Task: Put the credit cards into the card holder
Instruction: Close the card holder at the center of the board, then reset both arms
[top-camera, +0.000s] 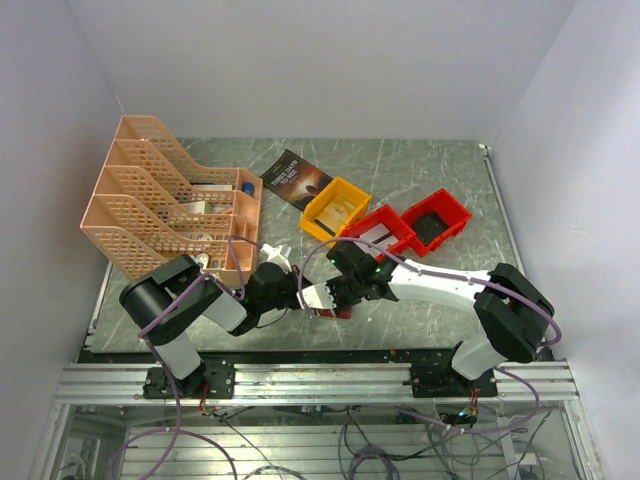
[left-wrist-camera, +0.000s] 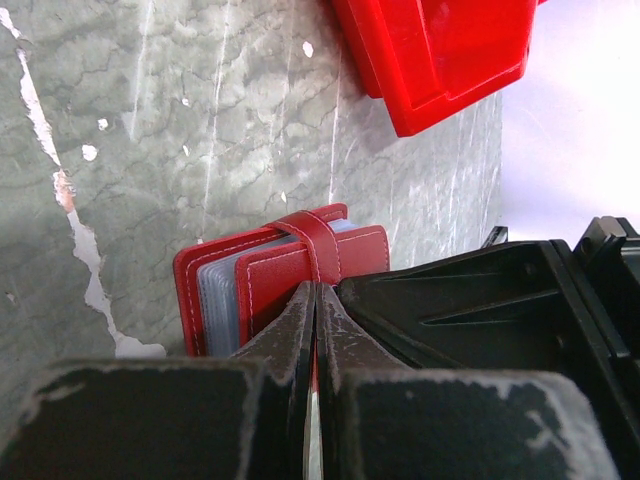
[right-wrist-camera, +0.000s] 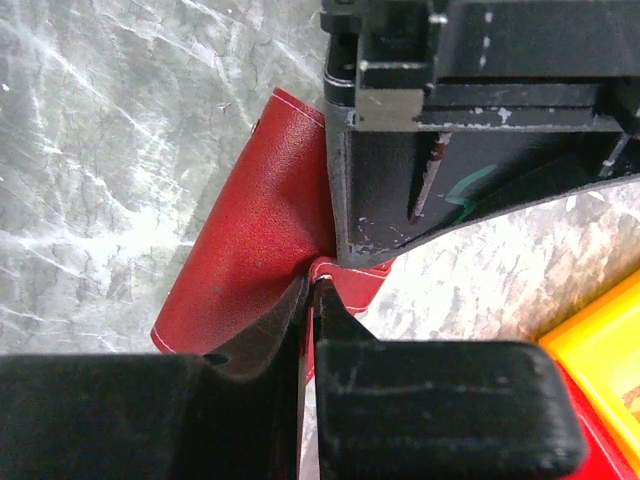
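Both claws meet at the card holder (left-wrist-camera: 270, 278), near-centre of the tabletop (left-wrist-camera: 150, 150), toward 6 o'clock in the top view.

Left claw (left-wrist-camera: 315, 292) comes in from 9 o'clock, jaws pressed fully together, with a sliver of red cover pinched between them just below the strap (left-wrist-camera: 318, 240); pale pockets show between the covers. Right claw (right-wrist-camera: 310, 288) comes in from 3 o'clock, jaws closed, tips at the holder's stitched edge; cannot tell if any cover is caught. The cover arches up beside it. Yellow bin (top-camera: 335, 207) and red bins (top-camera: 385, 230) lie at 1 o'clock of the holder, peach file rack (top-camera: 170, 200) at 10 o'clock.
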